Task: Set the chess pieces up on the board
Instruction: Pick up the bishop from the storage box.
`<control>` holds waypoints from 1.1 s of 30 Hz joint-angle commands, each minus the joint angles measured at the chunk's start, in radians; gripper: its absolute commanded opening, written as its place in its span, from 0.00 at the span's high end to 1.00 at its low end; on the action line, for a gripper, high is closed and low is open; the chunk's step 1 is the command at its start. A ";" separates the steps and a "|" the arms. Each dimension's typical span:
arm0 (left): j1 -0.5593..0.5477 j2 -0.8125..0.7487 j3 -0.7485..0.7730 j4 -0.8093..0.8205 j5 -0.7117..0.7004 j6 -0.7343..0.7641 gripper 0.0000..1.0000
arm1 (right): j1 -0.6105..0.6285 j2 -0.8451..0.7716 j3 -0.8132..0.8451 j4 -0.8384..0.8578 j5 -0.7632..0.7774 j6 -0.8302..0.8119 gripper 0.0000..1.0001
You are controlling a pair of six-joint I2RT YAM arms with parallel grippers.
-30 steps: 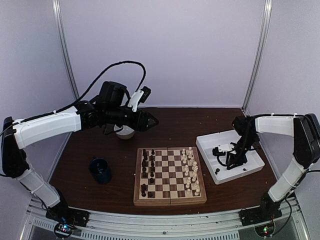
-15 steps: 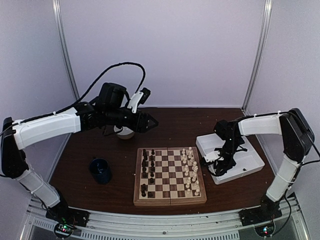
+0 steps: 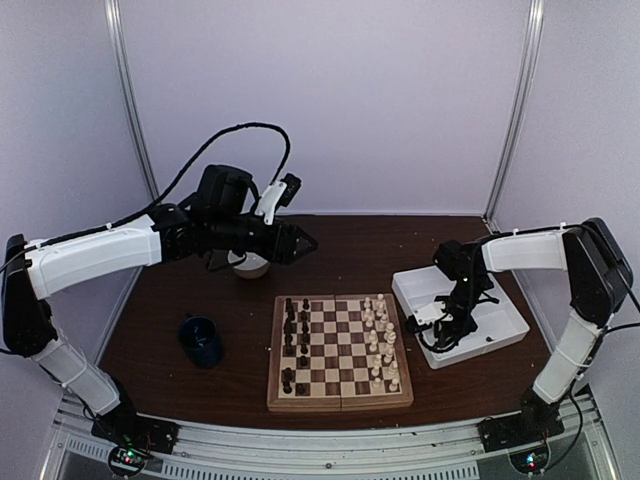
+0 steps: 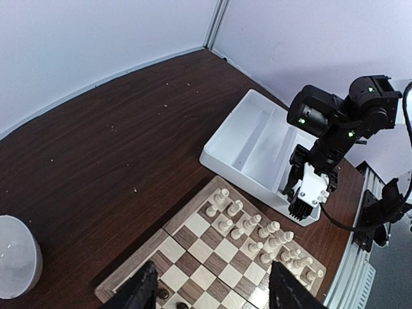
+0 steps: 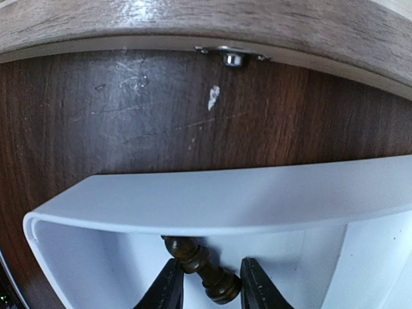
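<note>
The board point(image 3: 340, 402) lies in the middle of the table. Dark chess pieces point(image 3: 293, 335) stand along its left side and cream ones point(image 3: 380, 340) along its right. My right gripper point(image 3: 432, 335) reaches down into the near left corner of the white tray point(image 3: 500, 330). In the right wrist view its fingers point(image 5: 168, 286) sit on either side of a dark chess piece point(image 5: 196, 261), which lies on its side on the tray floor against the wall point(image 5: 193, 203). My left gripper point(image 3: 305, 243) hovers open and empty above the table behind the board, and its fingers point(image 4: 138, 293) frame the board from above.
A dark blue mug point(image 3: 202, 340) stands left of the board. A white round object point(image 3: 250, 263) sits under the left arm at the back. The board's edge point(image 5: 193, 19) lies just beyond the tray. Another dark piece lies in the tray point(image 3: 488, 338).
The right gripper moved from the tray's middle to its near left corner and came down around the lying dark piece. The left arm has stayed still.
</note>
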 commanded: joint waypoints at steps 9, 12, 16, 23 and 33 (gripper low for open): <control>-0.007 0.005 0.001 0.067 0.024 -0.008 0.41 | -0.037 0.007 -0.039 -0.040 0.079 0.028 0.67; -0.008 0.009 -0.007 0.086 0.031 -0.013 0.41 | -0.038 0.004 -0.046 -0.026 0.071 0.043 0.70; -0.010 0.018 -0.009 0.097 0.038 -0.021 0.41 | -0.037 0.003 -0.035 -0.021 0.014 0.085 0.67; -0.015 0.005 -0.013 0.091 0.036 -0.020 0.41 | -0.020 0.008 -0.042 -0.028 -0.017 0.097 0.60; -0.021 0.002 -0.028 0.110 0.031 -0.033 0.41 | -0.007 -0.013 -0.057 0.018 -0.018 0.135 0.67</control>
